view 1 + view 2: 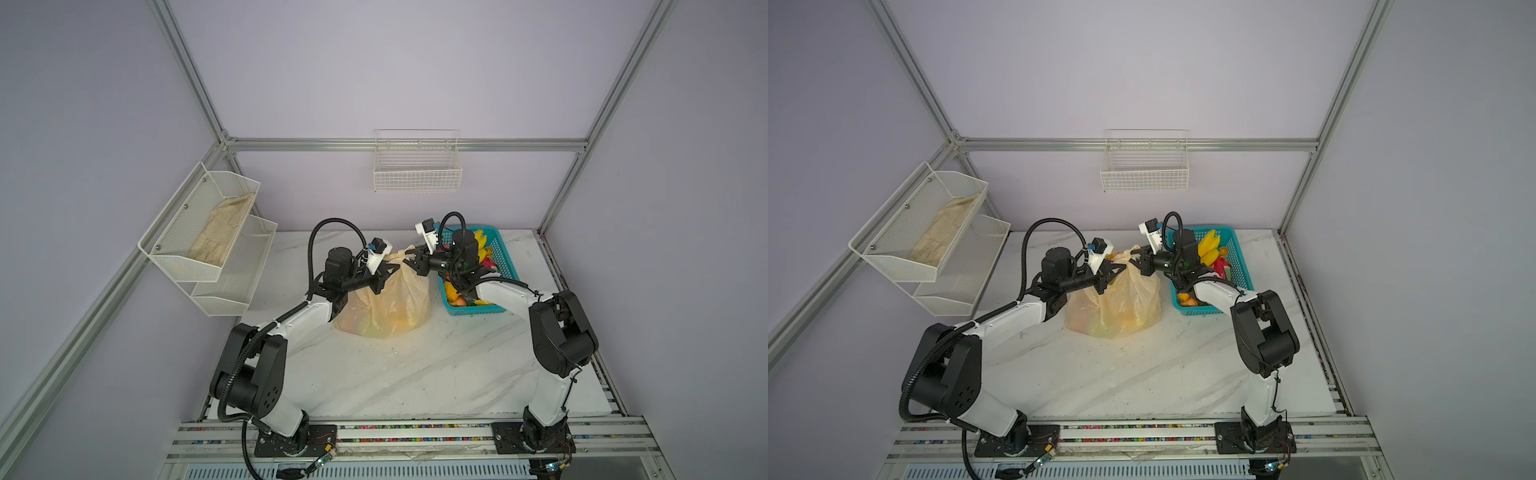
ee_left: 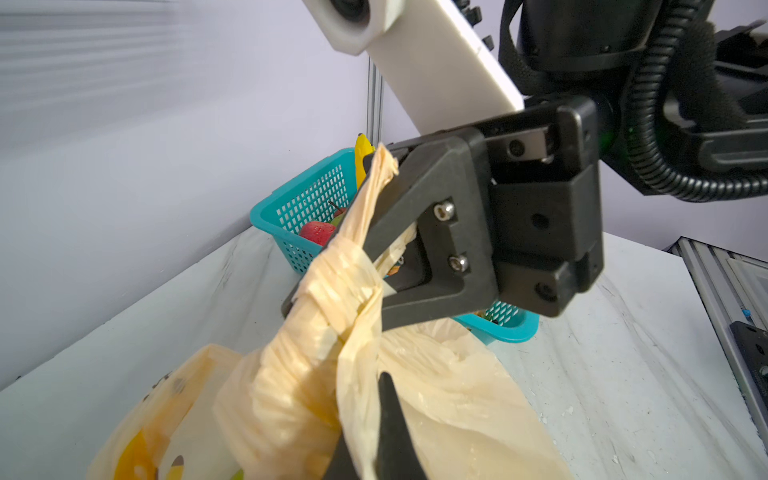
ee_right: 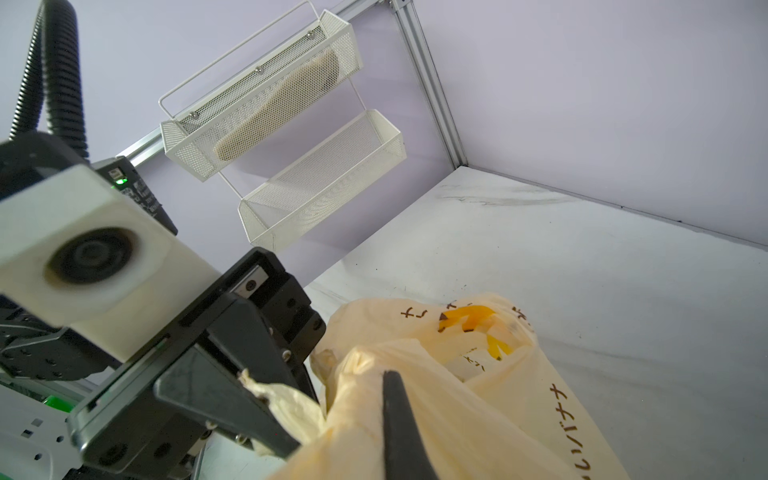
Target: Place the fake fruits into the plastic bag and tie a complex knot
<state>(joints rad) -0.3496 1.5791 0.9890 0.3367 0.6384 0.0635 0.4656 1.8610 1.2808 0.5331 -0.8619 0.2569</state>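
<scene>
Several fruits (image 1: 376, 328) blurred inside bag (image 1: 409, 291), knot (image 2: 336, 274) partly covered (by fingers (image 2: 415, 199))

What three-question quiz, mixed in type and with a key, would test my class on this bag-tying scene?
1. True or false: the bag lies inside the basket.
2. What do the left gripper and right gripper pinch? A) a banana B) the bag's knotted handles C) a cloth
3. Fill in: the fruit outside the bag sits in the ___ basket.
Key: 1 false, it stands beside it; 2 B; 3 teal.
</scene>
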